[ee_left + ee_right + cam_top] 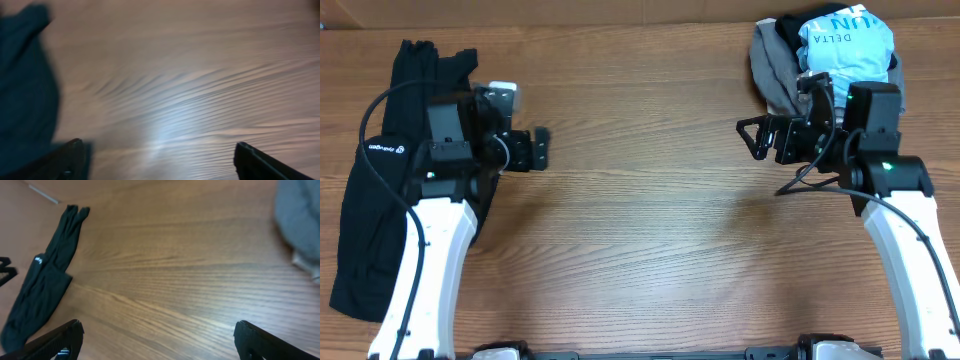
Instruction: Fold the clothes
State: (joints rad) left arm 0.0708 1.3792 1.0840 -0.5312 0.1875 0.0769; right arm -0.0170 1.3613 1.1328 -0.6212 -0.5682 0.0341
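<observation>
Black garment [360,240], wrinkled, along the left edge of the wooden tabletop [650,240]. Left tool [542,150] just beside it, fingers wide apart, holding nothing. Right tool [750,138] likewise spread and empty, near the light blue DELTA shirt [845,45] and grey garment [775,60] at the far right corner.

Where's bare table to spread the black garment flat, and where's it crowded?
Widest bare wood: the table middle, between the left hand and right hand, down to the near edge. The far strip between the black garment and the grey garment is bare. Crowded: the left side under the black garment, and the far right corner's pile with the DELTA shirt.
</observation>
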